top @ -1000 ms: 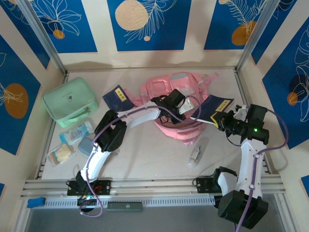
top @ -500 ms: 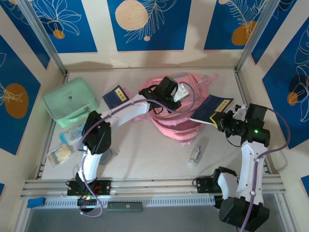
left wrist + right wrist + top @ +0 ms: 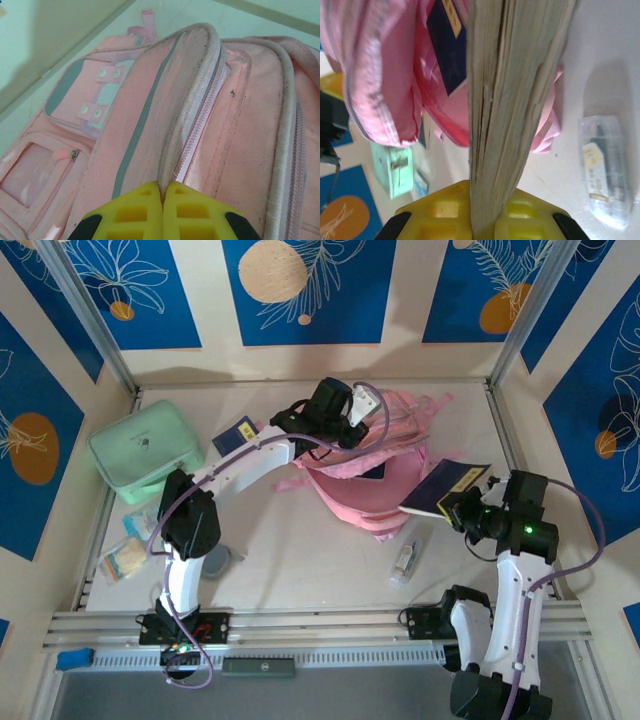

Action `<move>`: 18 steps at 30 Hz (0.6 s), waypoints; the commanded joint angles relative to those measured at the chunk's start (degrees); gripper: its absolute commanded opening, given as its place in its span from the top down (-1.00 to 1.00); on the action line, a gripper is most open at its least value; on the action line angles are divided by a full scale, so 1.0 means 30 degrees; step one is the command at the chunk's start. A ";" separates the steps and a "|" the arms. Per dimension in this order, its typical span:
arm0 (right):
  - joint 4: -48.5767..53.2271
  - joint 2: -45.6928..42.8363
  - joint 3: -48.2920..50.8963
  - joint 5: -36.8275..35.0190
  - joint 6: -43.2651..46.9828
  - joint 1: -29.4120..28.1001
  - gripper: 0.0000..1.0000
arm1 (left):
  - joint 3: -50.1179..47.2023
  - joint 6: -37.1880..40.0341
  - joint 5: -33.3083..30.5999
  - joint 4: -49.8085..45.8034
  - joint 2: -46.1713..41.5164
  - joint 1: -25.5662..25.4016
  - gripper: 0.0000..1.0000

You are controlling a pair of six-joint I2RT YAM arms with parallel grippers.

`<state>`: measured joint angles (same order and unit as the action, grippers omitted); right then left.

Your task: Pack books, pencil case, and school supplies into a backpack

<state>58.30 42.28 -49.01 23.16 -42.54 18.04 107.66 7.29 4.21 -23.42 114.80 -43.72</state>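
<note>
Backpack (image 3: 365,485): biggest item, pink fabric with grey trim, mid-table toward the far wall, main compartment gaping open toward the right; press-stud pocket and clear window pocket on the front. Mint-green case (image 3: 140,450): boxy, far left, well apart from the backpack. Left gripper (image 3: 162,192): yellow pads pressed together, pinching the backpack's zip rim, flap pulled up. Right gripper (image 3: 485,220): clamped on one edge of a held book (image 3: 445,488), thin, navy, yellow cover label, tilted just beside the backpack's right side, pale page edges facing the wrist camera. Second book (image 3: 447,45): navy, yellow label, inside the open compartment. Third book (image 3: 238,437): flat on the table left of the backpack, partly under the left arm. Pencil case (image 3: 217,560): grey-blue, oval, beside the left arm's lower link, partly hidden. Clear plastic case with small items inside: lying on the table in front of the backpack. Blue-white packet (image 3: 140,523) and yellowish packet (image 3: 125,558): left edge, near side of the mint-green case.
</note>
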 commanded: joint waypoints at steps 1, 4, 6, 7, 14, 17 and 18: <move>-0.3901 0.0405 0.1658 0.3986 -0.0938 -0.1284 1.00 | 0.1563 -0.0650 0.0764 0.1330 -0.0957 0.0408 1.00; -0.7434 0.1368 0.2478 0.4674 -0.1603 -0.3160 1.00 | 0.1893 -0.0708 0.0821 0.1013 -0.0893 0.0452 1.00; -0.9638 0.2219 0.2726 0.4998 -0.1558 -0.4250 1.00 | 0.1867 -0.0705 0.0796 0.1034 -0.0945 0.0437 1.00; -1.0478 0.2738 0.2814 0.4739 -0.1659 -0.4750 1.00 | 0.1889 -0.0758 0.0672 0.1032 -0.0987 0.0433 1.00; -1.7772 0.6768 0.4612 0.4473 -0.2448 -0.5892 0.97 | 0.1546 -0.1092 0.0286 0.1505 -0.1212 0.0625 1.00; -1.9328 0.8859 0.4272 0.4057 -0.2301 -0.6352 0.93 | 0.1390 -0.1269 0.0553 0.1624 -0.1338 0.0660 1.00; -1.9810 0.9724 0.4068 0.3840 -0.2228 -0.6530 0.93 | 0.1282 -0.1348 0.0540 0.1749 -0.1383 0.0660 1.00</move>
<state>9.54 68.40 -35.86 34.04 -49.30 -0.34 110.32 4.91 5.30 -23.27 114.80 -42.72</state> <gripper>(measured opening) 0.102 0.064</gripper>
